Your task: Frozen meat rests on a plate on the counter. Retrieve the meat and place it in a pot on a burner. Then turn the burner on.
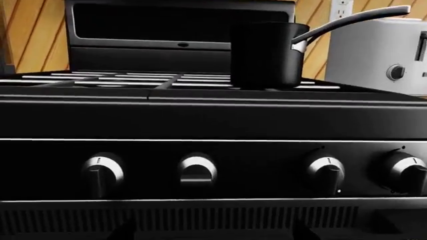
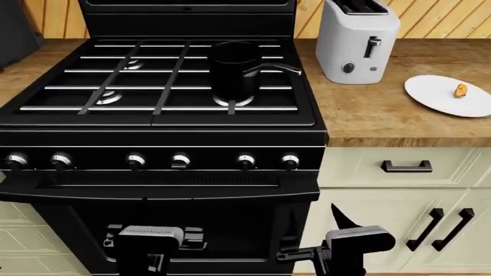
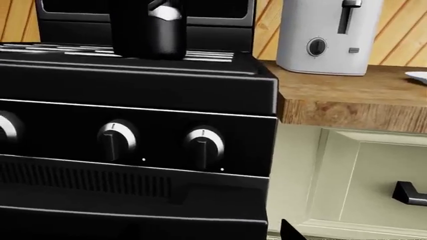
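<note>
The small orange-brown meat (image 2: pixel 460 90) lies on the white plate (image 2: pixel 441 92) on the wood counter (image 2: pixel 368 115), right of the stove. The black pot (image 2: pixel 234 66) stands on the front right burner (image 2: pixel 231 102), its silvery handle pointing right; it also shows in the left wrist view (image 1: pixel 263 52) and the right wrist view (image 3: pixel 150 27). My left gripper (image 2: pixel 151 240) and right gripper (image 2: pixel 346 233) hang low in front of the oven door, both open and empty. One right fingertip (image 3: pixel 288 232) shows. The plate's edge (image 3: pixel 417 76) peeks into the right wrist view.
A white toaster (image 2: pixel 357 40) stands on the counter between the stove and the plate. Several knobs (image 2: pixel 245 160) line the stove front. Cream cabinets with black handles (image 2: pixel 406 167) sit under the counter at the right.
</note>
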You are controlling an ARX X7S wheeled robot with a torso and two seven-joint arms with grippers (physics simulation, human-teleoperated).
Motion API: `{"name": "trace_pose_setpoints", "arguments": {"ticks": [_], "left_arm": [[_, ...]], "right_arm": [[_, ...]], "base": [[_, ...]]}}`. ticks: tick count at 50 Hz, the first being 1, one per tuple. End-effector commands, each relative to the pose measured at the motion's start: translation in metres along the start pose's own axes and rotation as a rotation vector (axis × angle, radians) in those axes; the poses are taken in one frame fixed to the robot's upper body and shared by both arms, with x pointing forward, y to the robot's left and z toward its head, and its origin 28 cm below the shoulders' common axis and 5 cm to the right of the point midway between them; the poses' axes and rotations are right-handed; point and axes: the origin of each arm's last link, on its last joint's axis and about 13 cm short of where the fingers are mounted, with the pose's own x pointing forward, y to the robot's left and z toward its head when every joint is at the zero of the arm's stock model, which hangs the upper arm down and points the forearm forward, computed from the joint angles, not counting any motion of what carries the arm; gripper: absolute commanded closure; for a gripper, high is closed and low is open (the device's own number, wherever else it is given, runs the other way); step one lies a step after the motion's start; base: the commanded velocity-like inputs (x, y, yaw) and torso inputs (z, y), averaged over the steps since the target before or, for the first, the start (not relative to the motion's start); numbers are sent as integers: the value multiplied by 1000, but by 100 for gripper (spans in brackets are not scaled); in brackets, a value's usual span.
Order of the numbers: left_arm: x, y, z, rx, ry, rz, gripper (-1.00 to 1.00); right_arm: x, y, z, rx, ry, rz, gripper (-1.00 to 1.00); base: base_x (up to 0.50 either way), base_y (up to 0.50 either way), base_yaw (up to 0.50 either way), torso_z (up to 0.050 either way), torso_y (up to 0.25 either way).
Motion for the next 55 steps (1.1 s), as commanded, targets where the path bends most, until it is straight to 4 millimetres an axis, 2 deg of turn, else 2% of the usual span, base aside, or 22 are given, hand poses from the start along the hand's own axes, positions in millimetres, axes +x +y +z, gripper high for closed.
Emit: {"name": "trace_pose_setpoints", "arguments": {"ticks": [1, 55], "left_arm": [[3, -1, -1, -9, 38, 33, -100], [10, -3, -1, 25, 79, 16, -100]], "right_arm": [[0, 0, 0, 20, 7, 0, -100], [6, -5, -2, 25, 42, -1, -100]], "base": [[0, -484, 0, 0, 0], [0, -500, 0, 0, 0]]}}
